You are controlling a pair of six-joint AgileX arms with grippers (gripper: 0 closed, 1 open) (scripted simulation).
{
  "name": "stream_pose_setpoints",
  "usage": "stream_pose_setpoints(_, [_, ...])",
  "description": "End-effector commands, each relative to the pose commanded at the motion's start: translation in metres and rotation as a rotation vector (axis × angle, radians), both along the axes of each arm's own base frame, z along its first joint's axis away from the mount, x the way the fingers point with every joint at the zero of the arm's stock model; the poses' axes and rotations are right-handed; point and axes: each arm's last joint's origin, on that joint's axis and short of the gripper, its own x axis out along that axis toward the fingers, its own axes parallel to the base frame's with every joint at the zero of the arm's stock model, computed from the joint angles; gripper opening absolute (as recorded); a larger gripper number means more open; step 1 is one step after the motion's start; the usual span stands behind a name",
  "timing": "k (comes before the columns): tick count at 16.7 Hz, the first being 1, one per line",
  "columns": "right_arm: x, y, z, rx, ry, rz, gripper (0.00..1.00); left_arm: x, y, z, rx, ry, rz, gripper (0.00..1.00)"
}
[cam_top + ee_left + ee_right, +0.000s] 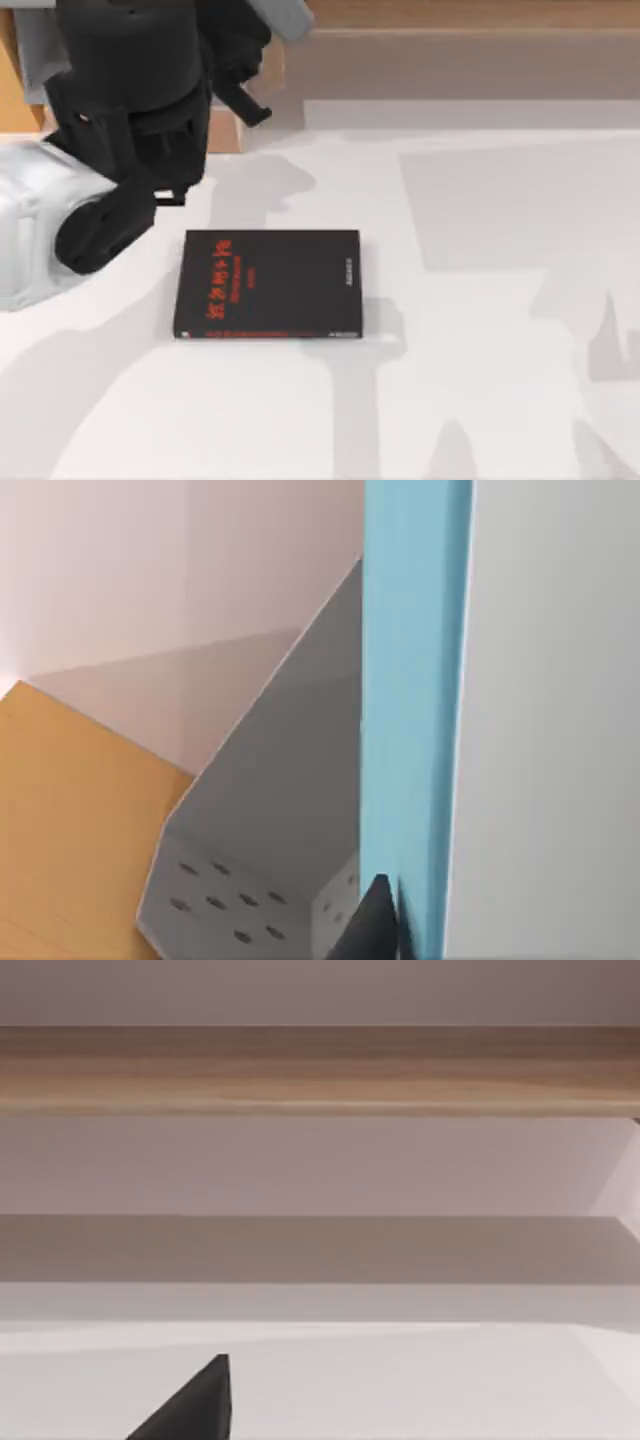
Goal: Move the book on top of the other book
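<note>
The other book [268, 285], black with red lettering, lies flat on the white table [480, 400] a little left of centre. My left arm [130, 110] hangs high over the table's far left corner, apart from the black book. In the left wrist view the light blue book [412, 700] is seen edge-on, running away from my left gripper [410, 935], which is shut on it; one dark fingertip [375, 920] presses its blue cover. A single dark fingertip [200, 1405] of my right gripper shows above the bare table.
A white part of my left arm shows at the top view's left edge. A wooden ledge [450, 15] runs along the back. The left wrist view looks down on a grey perforated plate [230, 900] and orange floor [70, 830].
</note>
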Motion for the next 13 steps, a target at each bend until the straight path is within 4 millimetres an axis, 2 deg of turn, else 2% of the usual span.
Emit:
stream_pose_setpoints(4, [0.0,0.0,0.0,0.0,0.0,0.0,1.0,-0.028,-0.025,-0.063,0.246,0.166,-0.085,0.0])
stream_pose_setpoints(8, [0.0,0.0,0.0,0.0,0.0,0.0,1.0,-0.053,-0.036,-0.121,0.444,0.31,-0.163,0.0])
stream_pose_setpoints(11, [0.0,0.0,0.0,0.0,0.0,0.0,1.0,-0.068,-0.037,-0.154,0.548,0.394,-0.203,0.0])
stream_pose_setpoints(13, [0.0,0.0,0.0,0.0,0.0,0.0,1.0,-0.074,-0.038,-0.166,0.59,0.425,-0.22,0.0])
